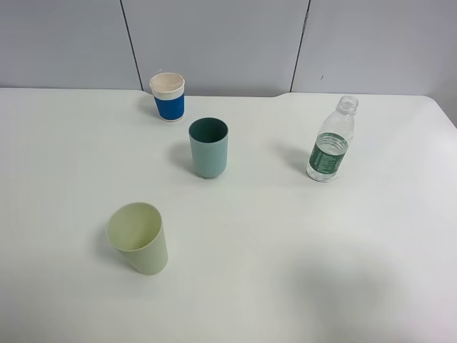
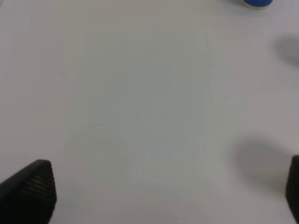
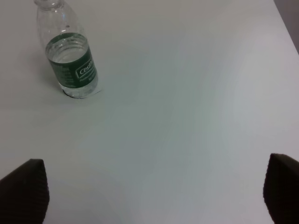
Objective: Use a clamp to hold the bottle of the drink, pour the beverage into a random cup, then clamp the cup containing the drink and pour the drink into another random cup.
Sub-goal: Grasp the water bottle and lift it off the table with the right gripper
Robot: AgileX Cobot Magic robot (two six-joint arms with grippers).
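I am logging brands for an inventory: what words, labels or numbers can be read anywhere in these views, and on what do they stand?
"Cest...": white lettering on the green label of the bottle; the remaining letters curve out of sight.
Smaller print under it: too blurred to read.
The same label in the exterior high view: too small to read.
Blue-sleeved cup, teal cup, pale yellow-green cup: no text shows.
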